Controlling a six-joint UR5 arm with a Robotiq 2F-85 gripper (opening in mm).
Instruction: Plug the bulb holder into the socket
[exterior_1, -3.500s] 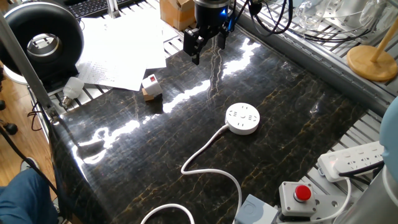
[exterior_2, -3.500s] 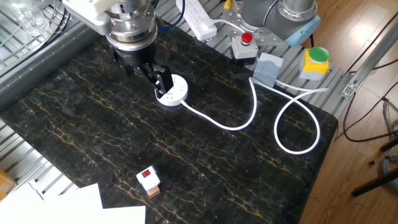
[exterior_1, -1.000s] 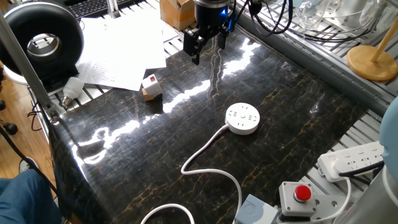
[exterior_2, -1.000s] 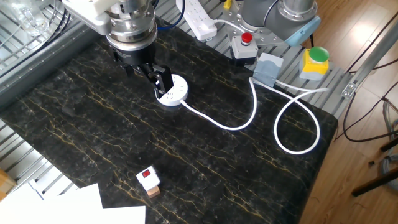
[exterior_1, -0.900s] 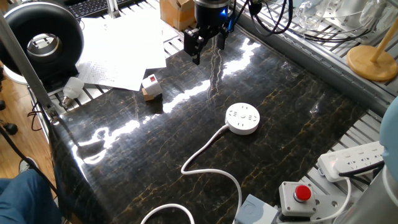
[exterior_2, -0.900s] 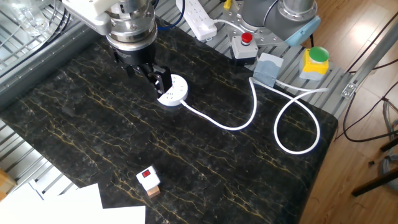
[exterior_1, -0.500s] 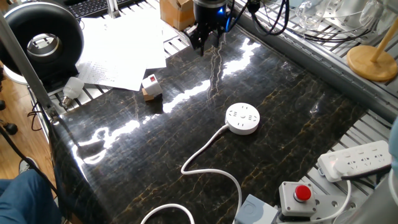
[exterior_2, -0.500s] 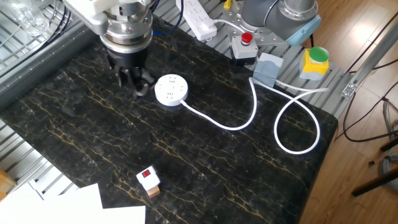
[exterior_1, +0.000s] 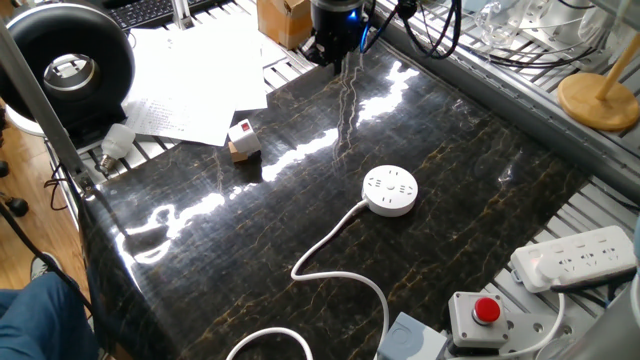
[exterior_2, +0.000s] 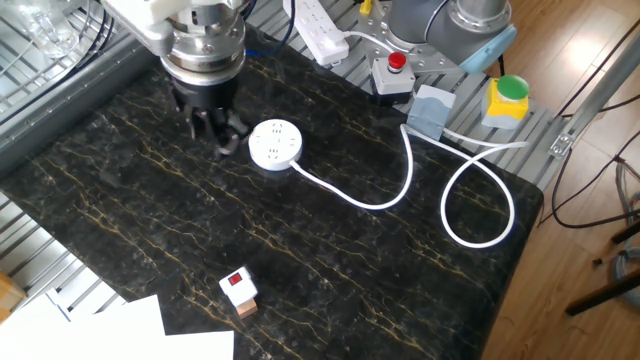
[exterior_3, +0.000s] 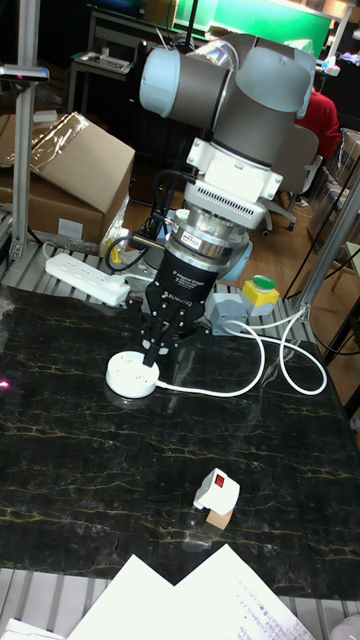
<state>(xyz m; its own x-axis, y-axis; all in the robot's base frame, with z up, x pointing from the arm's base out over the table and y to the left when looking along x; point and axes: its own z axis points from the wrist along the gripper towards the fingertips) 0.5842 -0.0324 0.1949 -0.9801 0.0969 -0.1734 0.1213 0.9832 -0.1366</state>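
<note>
since the earlier frames the gripper (exterior_2: 212, 135) has turned about its own axis and drawn back toward the far edge of the table (exterior_2: 120, 215); in the other fixed view its black fingers (exterior_2: 228, 142) no longer cover the socket (exterior_2: 275, 143), which now shows whole. nothing else has shifted.

the arm hangs straight down, its grey and silver wrist stacked above the black gripper (exterior_3: 160, 345), fingertips low over the table without touching it. the 2 fingers sit close together, nearly edge-on to the cameras, and hold nothing; whether they are fully closed i cannot tell. in one fixed view the gripper (exterior_1: 333, 52) is at the top centre, above the table's far edge.

the socket (exterior_1: 390, 190) is a flat round white disc with several hole sets on top, lying right of centre in that view, its smooth white cord (exterior_1: 340, 275) curling toward the lower edge. in the tall fixed view the socket (exterior_3: 132, 374) lies just beside the fingertips, slightly left.

the bulb holder (exterior_1: 241, 133), a small white box with a red mark, sits on a tan wooden cube (exterior_1: 240, 151) at the left side, well apart from the gripper and the socket. in the tall fixed view the bulb holder (exterior_3: 219, 491) is at lower centre.

the table is glossy black marble-patterned, veined gold, with bright glare streaks. white papers (exterior_1: 190, 85) overlap its upper left edge.
</note>
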